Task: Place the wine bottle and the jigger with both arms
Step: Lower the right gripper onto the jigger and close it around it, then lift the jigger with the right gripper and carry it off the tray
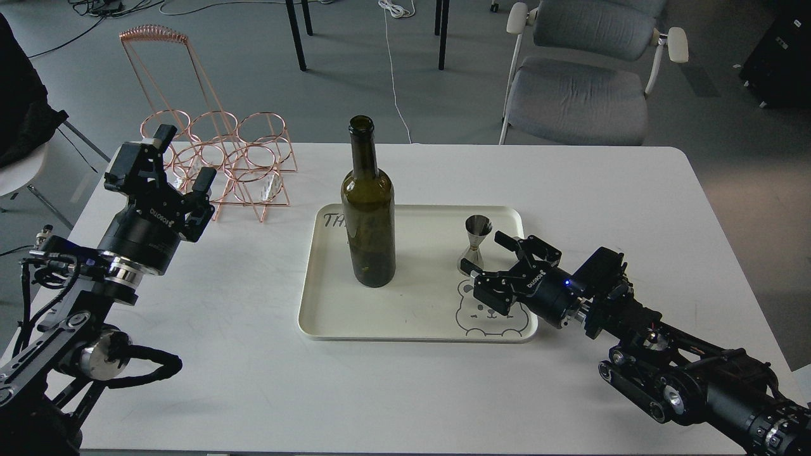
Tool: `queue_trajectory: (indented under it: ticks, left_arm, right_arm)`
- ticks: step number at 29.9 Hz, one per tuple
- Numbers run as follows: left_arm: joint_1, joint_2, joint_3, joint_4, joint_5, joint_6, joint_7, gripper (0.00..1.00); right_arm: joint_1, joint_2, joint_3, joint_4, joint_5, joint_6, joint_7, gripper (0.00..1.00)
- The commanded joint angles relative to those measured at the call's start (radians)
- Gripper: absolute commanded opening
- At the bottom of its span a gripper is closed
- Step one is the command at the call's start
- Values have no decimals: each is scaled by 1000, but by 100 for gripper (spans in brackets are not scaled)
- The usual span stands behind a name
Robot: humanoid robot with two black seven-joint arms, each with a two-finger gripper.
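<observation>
At nine o'clock on the white tabletop [253, 354], the left gripper [178, 158] hangs with its fingers spread and empty, in front of a copper wire rack [218, 161] at ten o'clock. At the centre, a cream tray [405, 326] carries both task items. The wine bottle [367, 209] stands upright on the tray's left half, well apart from the left gripper. Dark glass of that height is likely heavy, smooth and breakable; a grip around the wide body, below the shoulder, looks safer than the narrow neck. Toward three o'clock on the tray, the jigger [476, 244] stands upright just above a printed bear face [485, 313]. The right gripper [493, 258] reaches in low from four o'clock, its fingers spread either side of the jigger's lower cone, apparently not yet touching, though the angle makes contact hard to rule out. Polished steel, the jigger should be light, rigid and slippery; its pinched waist seems the natural hold.
</observation>
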Motion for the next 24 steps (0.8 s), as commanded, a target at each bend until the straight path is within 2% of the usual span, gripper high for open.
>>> queue_trajectory:
  ticks: [1,4,6,7,13,18,24]
  left_arm:
    - [0,-2,0,1,1,0,0,98]
    - [0,-3,0,-1,1,0,0,98]
    - [0,-2,-1,-1,1,0,0,98]
    - [0,0,-1,-1,1,0,0,98]
    - [0,-2,-1,-10,1,0,0,98]
    - [0,0,-1,-10,1,0,0,98]
    - [0,2,-1,-18,1,0,0,98]
  right_arm:
    - [24,23,-2,-21,0,0,0,70]
    - [29,27,-24,-22,0,0,0,59]
    - [30,27,-35,-22,0,0,0,45]
    - [30,27,-35,-22,0,0,0,42]
    - [32,27,-35,-27,0,0,0,34]
    - [32,29,-33,-27,0,0,0,22]
    - [33,23,-24,-16,8,0,0,21]
